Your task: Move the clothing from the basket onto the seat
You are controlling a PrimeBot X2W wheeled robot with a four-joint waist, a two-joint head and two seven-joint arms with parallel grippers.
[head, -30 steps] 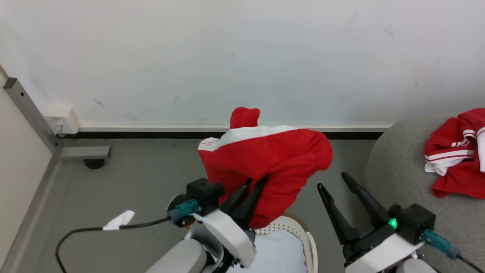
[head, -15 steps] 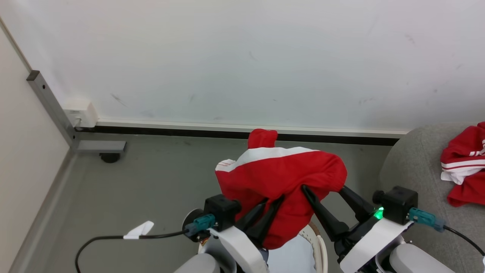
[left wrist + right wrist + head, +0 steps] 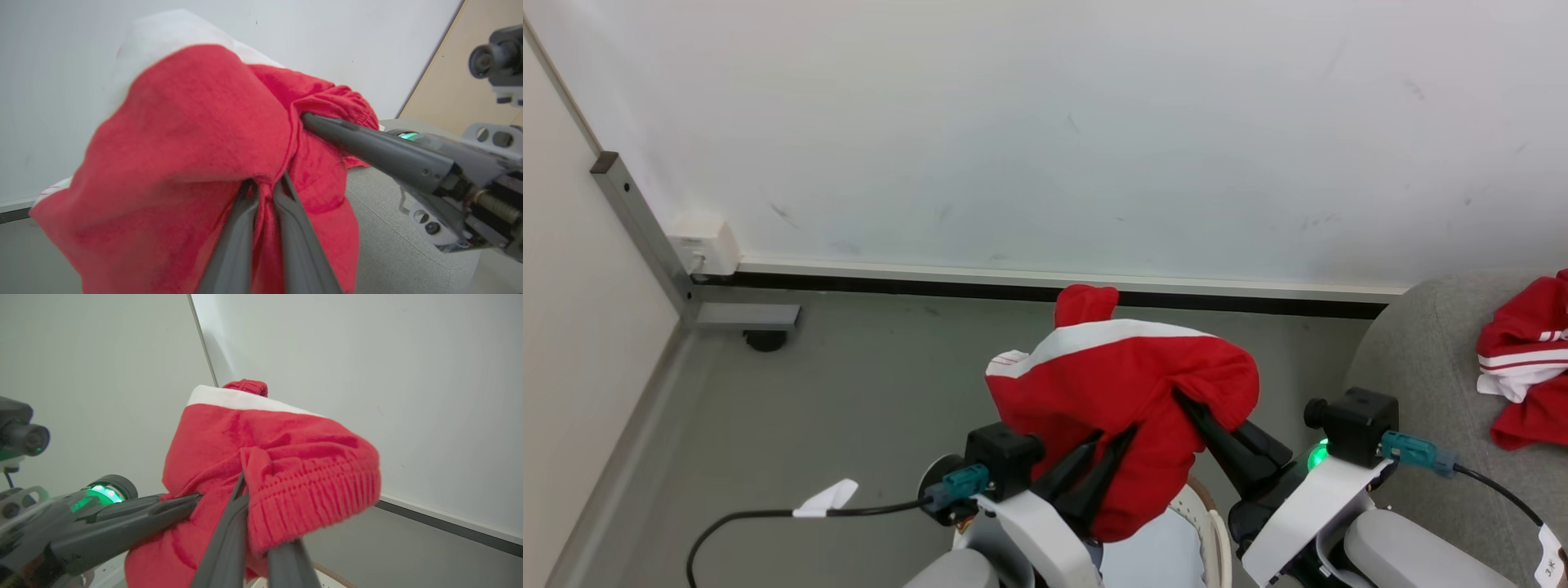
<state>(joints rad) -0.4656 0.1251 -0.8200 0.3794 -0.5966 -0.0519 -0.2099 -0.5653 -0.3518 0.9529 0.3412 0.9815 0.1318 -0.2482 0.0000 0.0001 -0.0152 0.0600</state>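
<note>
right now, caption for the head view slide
Left tool and right tool hold a red garment above the basket.

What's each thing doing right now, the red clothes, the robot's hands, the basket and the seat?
Left gripper, shut on the held garment.
Right gripper, shut on the held garment.
Held garment, lifted above the basket.
Other garment, crumpled on the seat.
Basket, mostly hidden beneath the arms.

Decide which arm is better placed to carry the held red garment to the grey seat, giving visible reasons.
Right. The seat lies on the robot's right, beyond the right tool, which seems shut on the red garment. The left tool also grips it but sits farther from the seat.
</note>
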